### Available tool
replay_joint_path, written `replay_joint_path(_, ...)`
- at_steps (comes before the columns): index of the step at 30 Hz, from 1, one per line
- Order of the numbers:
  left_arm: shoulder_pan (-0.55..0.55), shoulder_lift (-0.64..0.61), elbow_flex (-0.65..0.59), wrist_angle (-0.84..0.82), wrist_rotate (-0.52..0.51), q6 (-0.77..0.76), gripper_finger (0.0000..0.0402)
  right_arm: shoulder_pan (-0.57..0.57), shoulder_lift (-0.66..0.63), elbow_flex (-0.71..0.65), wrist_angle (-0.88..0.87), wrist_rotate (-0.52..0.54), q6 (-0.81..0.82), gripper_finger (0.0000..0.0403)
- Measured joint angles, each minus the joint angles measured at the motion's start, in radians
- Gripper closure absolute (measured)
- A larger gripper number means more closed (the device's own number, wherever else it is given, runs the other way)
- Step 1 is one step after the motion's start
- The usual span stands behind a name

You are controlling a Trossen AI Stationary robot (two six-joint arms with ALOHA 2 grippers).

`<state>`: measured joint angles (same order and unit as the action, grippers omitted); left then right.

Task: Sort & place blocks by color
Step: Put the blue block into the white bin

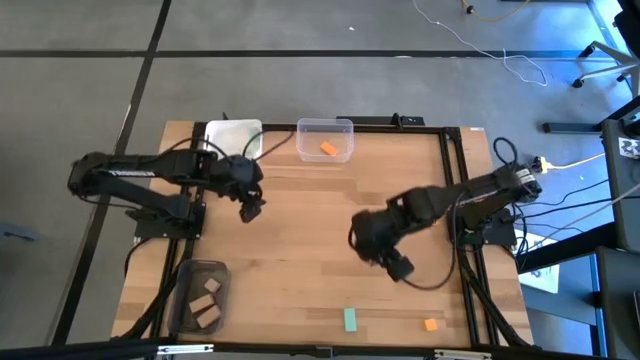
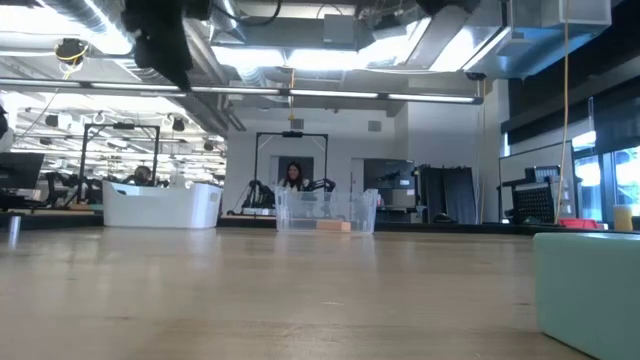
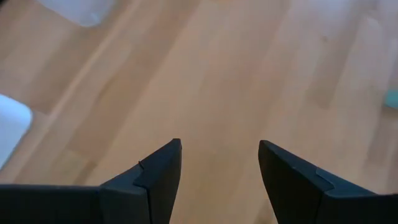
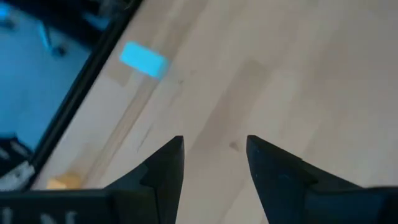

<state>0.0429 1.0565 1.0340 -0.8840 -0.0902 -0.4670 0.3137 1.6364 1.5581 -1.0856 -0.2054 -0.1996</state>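
Note:
My left gripper [image 1: 250, 208] hangs open over bare table, near the white bin [image 1: 233, 137]; nothing is between its fingers [image 3: 217, 155]. My right gripper [image 1: 398, 265] is open too, above the table's right half, with bare wood between its fingers [image 4: 214, 149]. A teal block [image 1: 350, 319] and an orange block [image 1: 430, 324] lie flat on the table near the front edge. Both show ahead of my right gripper, the teal block [image 4: 143, 60] and the orange block [image 4: 62, 182]. Another orange block [image 1: 328, 148] lies in the clear bin [image 1: 325, 138]. Three tan blocks [image 1: 206, 300] lie in the dark grey bin [image 1: 203, 297].
The white and clear bins stand side by side at the far edge, and the dark grey bin is at the near left corner. Black rails [image 1: 455, 190] run along the table's sides. In the low view the teal block [image 2: 590, 295] looms at the near right.

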Motion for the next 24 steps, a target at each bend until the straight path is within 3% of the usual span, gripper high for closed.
replay_joint_path(5,-0.101,0.0,0.0,-0.003,0.0,-0.047,0.0198,0.101,0.05,0.0,0.032,0.006,-0.156,0.0227)
replay_joint_path(10,-0.183,0.0,0.0,0.001,-0.001,-0.103,0.0198,0.178,0.119,0.0,0.047,0.088,-0.293,0.0228)
replay_joint_path(24,-0.396,-0.056,-0.001,-0.002,0.001,-0.243,0.0198,0.254,0.294,0.0,0.209,0.092,-0.335,0.0228)
